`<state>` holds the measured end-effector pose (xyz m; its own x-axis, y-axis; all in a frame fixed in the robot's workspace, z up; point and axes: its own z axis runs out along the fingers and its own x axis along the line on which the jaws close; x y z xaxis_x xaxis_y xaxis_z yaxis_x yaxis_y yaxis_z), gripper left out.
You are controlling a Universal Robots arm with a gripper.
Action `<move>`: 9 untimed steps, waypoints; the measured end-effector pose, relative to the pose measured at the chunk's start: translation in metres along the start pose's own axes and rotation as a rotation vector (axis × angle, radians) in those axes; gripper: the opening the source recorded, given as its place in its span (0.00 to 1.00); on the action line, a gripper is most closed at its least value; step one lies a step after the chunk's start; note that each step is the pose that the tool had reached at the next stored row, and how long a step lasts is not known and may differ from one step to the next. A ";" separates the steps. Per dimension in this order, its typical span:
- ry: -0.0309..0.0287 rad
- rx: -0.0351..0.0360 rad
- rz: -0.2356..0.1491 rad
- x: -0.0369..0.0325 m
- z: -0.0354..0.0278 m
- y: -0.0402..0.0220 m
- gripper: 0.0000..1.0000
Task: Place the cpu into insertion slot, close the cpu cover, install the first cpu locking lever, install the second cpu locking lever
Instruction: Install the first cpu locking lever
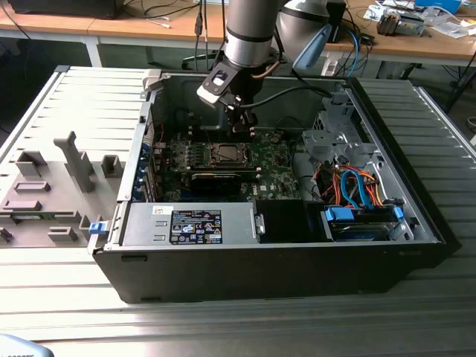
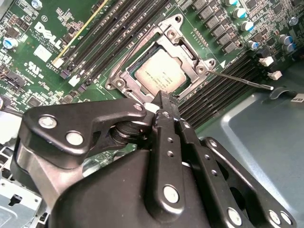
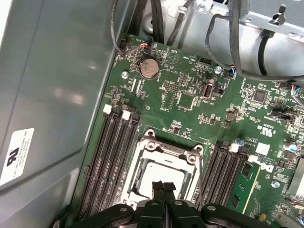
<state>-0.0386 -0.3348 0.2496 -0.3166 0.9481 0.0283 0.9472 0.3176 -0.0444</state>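
Observation:
The cpu (image 2: 159, 71) (image 3: 159, 173), a silvery square chip, lies in the insertion slot (image 1: 223, 154) on the green motherboard (image 3: 190, 123). The cpu cover (image 2: 187, 47) (image 3: 164, 151), a silvery metal frame, lies flat around the chip, which shows through its window. A thin wire locking lever (image 2: 242, 80) sticks out from one corner of the socket across the memory slots. My gripper (image 2: 164, 102) (image 3: 164, 186) (image 1: 242, 123) hovers just over the socket's edge. Its black fingers are pressed together with nothing between them.
The board sits inside an open black computer case (image 1: 282, 268). Black memory slots (image 3: 114, 156) flank the socket on both sides. A drive cage with orange and blue cables (image 1: 357, 190) fills the exterior view's right. A grey fixture panel (image 1: 59, 171) lies at the exterior view's left.

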 end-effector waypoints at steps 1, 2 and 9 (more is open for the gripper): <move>-0.0001 0.0001 -0.003 0.0000 0.0000 0.0000 0.11; -0.0002 0.0002 -0.005 0.0000 0.0000 0.0000 0.11; -0.0011 0.0007 -0.026 0.0000 0.0000 0.0000 0.11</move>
<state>-0.0386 -0.3348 0.2496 -0.3409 0.9397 0.0284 0.9387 0.3419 -0.0444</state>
